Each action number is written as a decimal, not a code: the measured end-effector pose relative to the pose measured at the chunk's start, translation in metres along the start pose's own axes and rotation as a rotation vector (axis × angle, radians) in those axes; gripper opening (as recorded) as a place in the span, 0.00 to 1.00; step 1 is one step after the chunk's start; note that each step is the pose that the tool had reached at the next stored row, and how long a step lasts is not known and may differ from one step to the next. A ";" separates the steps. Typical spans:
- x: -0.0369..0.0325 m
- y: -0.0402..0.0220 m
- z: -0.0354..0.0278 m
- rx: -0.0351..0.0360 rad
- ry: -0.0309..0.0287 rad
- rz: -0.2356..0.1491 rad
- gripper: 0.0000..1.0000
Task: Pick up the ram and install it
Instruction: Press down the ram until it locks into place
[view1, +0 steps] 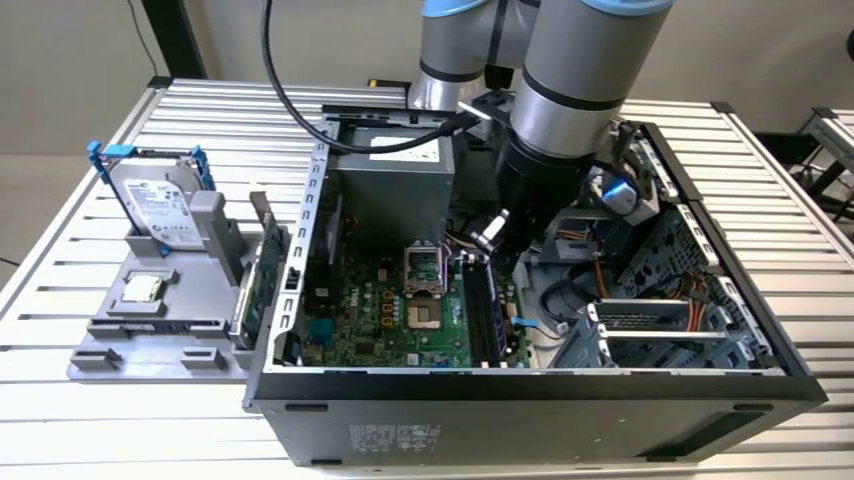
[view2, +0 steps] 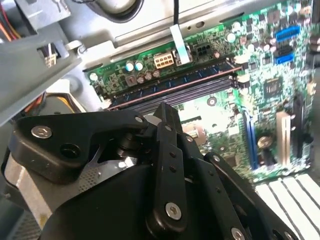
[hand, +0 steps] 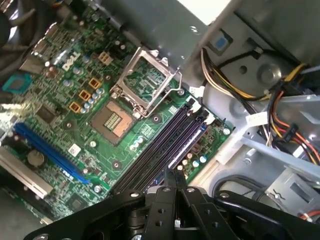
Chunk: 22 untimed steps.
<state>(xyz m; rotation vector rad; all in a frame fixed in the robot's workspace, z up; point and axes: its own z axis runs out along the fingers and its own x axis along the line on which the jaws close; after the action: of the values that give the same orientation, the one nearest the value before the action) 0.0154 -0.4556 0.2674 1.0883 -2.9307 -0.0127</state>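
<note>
gripper: fingers pressed together, holding nothing, just above the slots | ram: sits flat in a slot on the green board | inside the open computer case

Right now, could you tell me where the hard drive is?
On the exterior view's left, the hard drive stands in a grey holder outside the computer case.

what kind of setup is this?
Likely a lab bench for robotic PC assembly: an open computer case with its motherboard exposed sits on a slatted metal table, beside a hard drive in a grey fixture.
</note>
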 end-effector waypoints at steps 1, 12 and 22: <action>0.0000 0.0000 0.0000 0.0003 0.0003 -0.018 0.00; 0.0000 0.0000 0.0000 0.0028 0.0031 -0.207 0.00; 0.0000 0.0000 0.0000 0.0049 0.0053 -0.385 0.00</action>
<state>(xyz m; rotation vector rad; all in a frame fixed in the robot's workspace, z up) 0.0154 -0.4556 0.2674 1.6277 -2.6674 -0.0070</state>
